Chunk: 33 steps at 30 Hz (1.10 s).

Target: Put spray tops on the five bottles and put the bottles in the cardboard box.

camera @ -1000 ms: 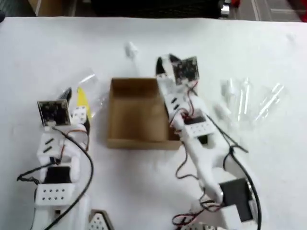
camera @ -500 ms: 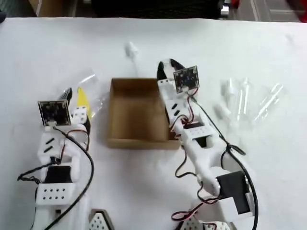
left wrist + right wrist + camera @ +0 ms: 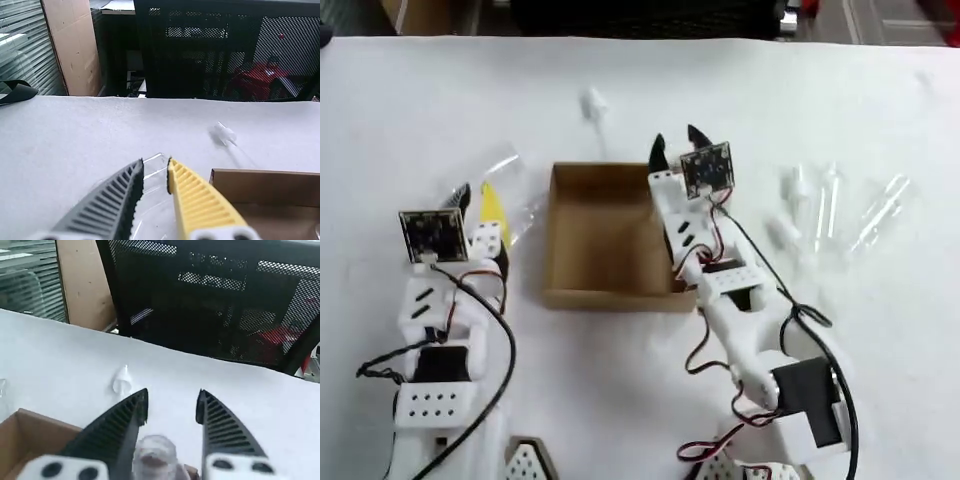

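Bottle: a clear bottle point(image 3: 155, 456) sits at the far right corner of the cardboard box point(image 3: 610, 297), low between the roots of the jaws (inside the wall or resting on it, I cannot tell).
Axis: its neck seems to point out along the jaws, away from the box's near wall.
Right gripper point(image 3: 172, 392): spread wide with daylight on both sides of the bottle, so it grips nothing. Its tips reach just past the box's far wall.
Spray top point(image 3: 592, 102): on the table beyond the box's far wall, ahead of the right jaws and nearer to that arm.
Loose bottles point(image 3: 830, 205): a cluster lying well to the right of the box, also on the right arm's side.
Left gripper point(image 3: 155, 162): left of the box, its jaws nearly together and pinching a clear piece point(image 3: 152, 197), probably another bottle.
Next: likely the right arm backs straight off along the bottle's axis.
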Tool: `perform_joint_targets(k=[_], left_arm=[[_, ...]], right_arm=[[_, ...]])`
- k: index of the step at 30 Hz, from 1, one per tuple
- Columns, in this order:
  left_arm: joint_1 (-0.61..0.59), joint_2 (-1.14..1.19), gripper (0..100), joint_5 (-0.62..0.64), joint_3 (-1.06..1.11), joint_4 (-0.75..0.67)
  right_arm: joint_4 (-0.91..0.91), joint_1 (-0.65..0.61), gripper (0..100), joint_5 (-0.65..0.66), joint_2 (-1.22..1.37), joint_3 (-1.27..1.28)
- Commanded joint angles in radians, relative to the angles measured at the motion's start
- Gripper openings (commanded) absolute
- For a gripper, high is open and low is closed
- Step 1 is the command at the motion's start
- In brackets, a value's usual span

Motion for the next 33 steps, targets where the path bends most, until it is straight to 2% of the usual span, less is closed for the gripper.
perform_joint_targets(k=[1, 10, 12, 16, 19, 22, 24, 29, 33], left_arm=[[0.001, 0.004, 9, -0.009, -0.009, -0.031], [0.002, 0.004, 9, -0.009, -0.009, -0.031], [0.002, 0.004, 9, -0.009, -0.009, -0.031], [0.002, 0.004, 9, -0.009, -0.009, -0.031], [0.001, 0.004, 9, -0.009, -0.009, -0.031], [-0.002, 0.004, 9, -0.009, -0.009, -0.031], [-0.002, 0.004, 9, -0.009, -0.009, -0.031], [0.001, 0.004, 9, -0.009, -0.009, -0.031], [0.001, 0.004, 9, -0.009, -0.009, -0.031]], right_arm=[[-0.022, -0.005, 13.6, 0.014, -0.058, 0.020], [-0.015, -0.001, 13.5, 0.008, -0.547, 0.273], [0.044, 0.004, 13.5, 0.008, -0.668, 0.299], [0.337, 0.033, 12.2, 0.006, -0.888, 0.253], [0.668, 0.030, 1.7, 0.006, -0.992, 0.140], [0.974, 0.001, 3.0, 0.015, -1.023, 0.041], [1.106, -0.004, 1.3, 0.015, -1.015, 0.028], [1.153, -0.018, 1.7, 0.015, -0.883, 0.041], [1.076, -0.073, 1.7, 0.015, -0.682, 0.040]])
